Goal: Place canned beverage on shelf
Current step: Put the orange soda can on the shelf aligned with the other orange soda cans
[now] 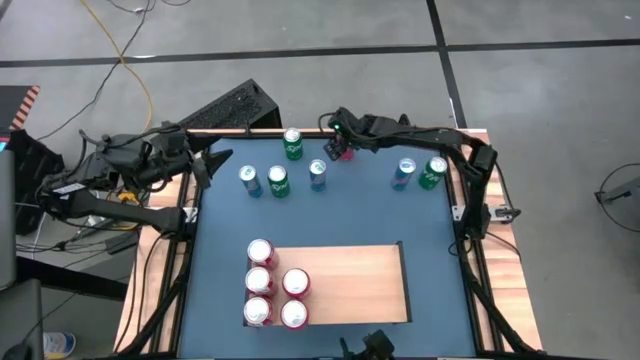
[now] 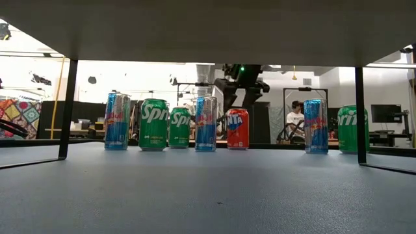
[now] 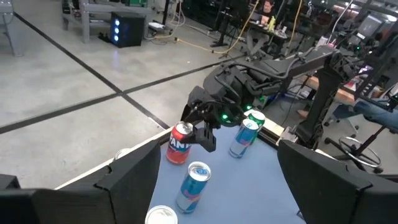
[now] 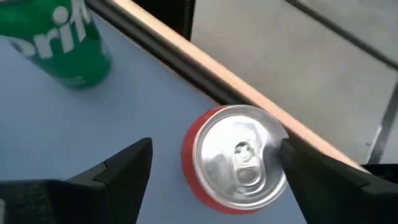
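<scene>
Five cans on shelf (image 1: 350,285): red-topped, in two rows.
Loose cans: apparently seven.
Right gripper (image 4: 214,171): fingers spread, straddling red Fanta can (image 4: 236,162).
Left gripper (image 1: 212,165): spread, empty, table's left edge.

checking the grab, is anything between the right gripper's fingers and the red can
Nothing: in the right wrist view the red can sits between the open fingers of the right gripper, with only bare blue table in the gaps.
</scene>
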